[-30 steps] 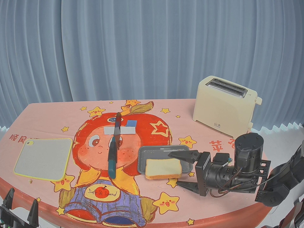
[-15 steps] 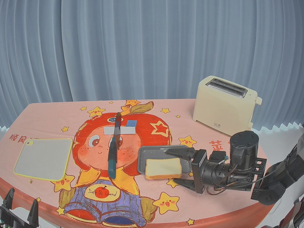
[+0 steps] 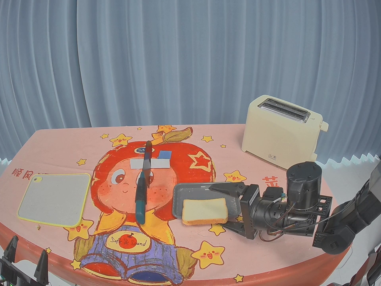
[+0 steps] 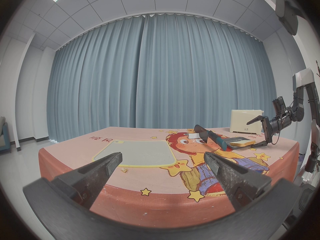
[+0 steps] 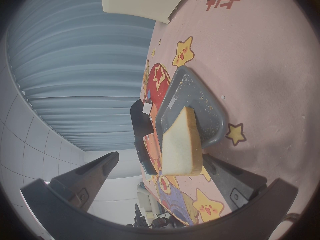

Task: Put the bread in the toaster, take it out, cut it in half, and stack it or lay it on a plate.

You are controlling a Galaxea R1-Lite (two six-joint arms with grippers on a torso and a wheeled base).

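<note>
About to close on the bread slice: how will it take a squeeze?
The bread slice looks soft and thick, so a firm pinch will probably dent it. It looks light and lies across the tray rim, so a nudge from the right gripper may slide it.

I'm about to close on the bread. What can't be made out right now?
Toaster slots: head view, insides dark and seen too shallowly.
Bread underside, and how it sits on the tray rim: head view, covered by the slice itself.
Right claw contact: right wrist view, one fingertip runs behind the bread.
Left claw: head view, cut off by the bottom edge.
</note>
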